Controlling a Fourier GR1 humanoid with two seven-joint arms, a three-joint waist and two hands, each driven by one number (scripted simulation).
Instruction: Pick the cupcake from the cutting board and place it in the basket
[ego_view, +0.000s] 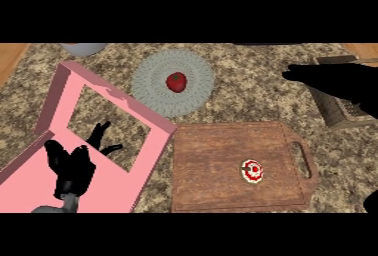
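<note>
The cupcake (252, 171), with a red and white swirled top, stands on the right half of the brown wooden cutting board (214, 165). The pink box (66, 95) lies to the left of the board, its rim touching the board's far left corner. My left hand (71, 167) rests open over the box's near part, fingers up. My right hand (332, 82) hangs high at the upper right, a dark shape with fingers stretched leftward, open and holding nothing. It is well beyond and to the right of the cupcake.
A round grey plate (159, 92) with a red item (176, 81) on it lies behind the board. The basket stands at the right edge, partly behind my right hand. A grey bowl's rim (83, 48) shows at the far left.
</note>
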